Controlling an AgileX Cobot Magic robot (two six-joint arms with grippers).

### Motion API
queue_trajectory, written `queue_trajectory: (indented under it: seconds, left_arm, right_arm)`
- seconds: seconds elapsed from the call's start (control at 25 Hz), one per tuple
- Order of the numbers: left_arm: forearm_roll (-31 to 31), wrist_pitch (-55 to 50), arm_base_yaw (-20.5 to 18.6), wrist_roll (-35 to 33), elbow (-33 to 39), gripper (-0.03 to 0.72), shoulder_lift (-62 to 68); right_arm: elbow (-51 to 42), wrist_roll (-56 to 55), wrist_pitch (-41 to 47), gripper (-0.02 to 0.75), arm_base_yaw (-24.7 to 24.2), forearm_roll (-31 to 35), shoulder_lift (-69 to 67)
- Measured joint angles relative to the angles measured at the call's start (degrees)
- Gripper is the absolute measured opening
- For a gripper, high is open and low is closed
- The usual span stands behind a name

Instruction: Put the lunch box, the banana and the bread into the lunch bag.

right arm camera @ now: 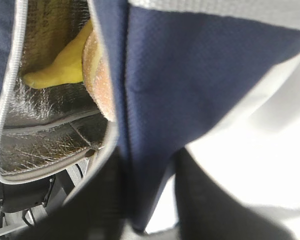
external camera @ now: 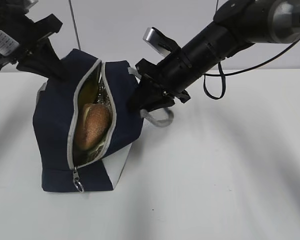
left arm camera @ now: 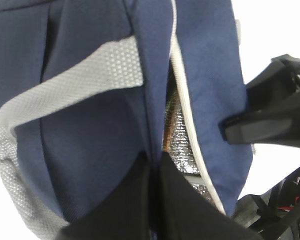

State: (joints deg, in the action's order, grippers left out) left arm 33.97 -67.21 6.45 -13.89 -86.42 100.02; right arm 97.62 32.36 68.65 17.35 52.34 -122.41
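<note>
The navy lunch bag [external camera: 55, 125] stands on the white table, its grey zipper wide apart. Inside, the golden-brown bread [external camera: 92, 125] lies against the silver lining, with the yellow banana [right arm camera: 65, 67] behind it; bread [right arm camera: 97, 75] also shows in the right wrist view. The lunch box is hidden. My left gripper [left arm camera: 152, 157] is shut on the bag's left rim fabric [left arm camera: 90, 150], at the upper left [external camera: 52, 70]. My right gripper [right arm camera: 149, 152] straddles the right rim fabric [right arm camera: 190, 75], a white gap beside one finger, at the bag's upper right [external camera: 137, 102].
A grey strap handle [external camera: 160, 120] loops out to the right of the bag under my right arm. The zipper's ring pull [external camera: 78, 186] hangs at the bag's front bottom. A black cable [external camera: 212, 85] dangles from the right arm. White table [external camera: 215, 180] spreads to the right.
</note>
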Motion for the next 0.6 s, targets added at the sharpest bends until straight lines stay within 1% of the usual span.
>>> queue_trajectory:
  seconds: [0.08,0.12,0.16,0.28,0.36,0.48,0.6]
  left_arm:
    - [0.0,0.0,0.0,0.0,0.0,-0.003,0.0]
    - [0.1,0.0,0.0,0.0,0.0,-0.003,0.0]
    - [0.2,0.0,0.0,0.0,0.0,-0.003,0.0]
    - [2.4,-0.3,0.0,0.0,0.0,-0.003,0.0]
    - [4.3,-0.2,0.9,0.0,0.0,-0.003,0.0]
    - [5.2,0.9,4.1,0.0,0.0,-0.003,0.0]
    - [5.3,3.4,8.3,0.0,0.0,-0.003,0.0]
  right_arm:
    - [0.0,-0.1,0.0,0.061,0.0,0.0,0.0]
    - [0.0,-0.1,0.0,0.024,0.0,0.0,0.0]
    - [0.0,-0.1,0.0,0.008,0.0,0.0,0.0]
    - [0.8,-1.0,0.0,-0.003,0.0,0.0,0.0]
    - [1.4,-2.4,0.1,-0.003,-0.1,-0.4,0.3]
    - [1.5,-4.5,0.1,-0.004,-0.6,-2.6,2.4]
    - [1.6,-6.9,0.9,-0.005,-1.1,-7.6,6.3]
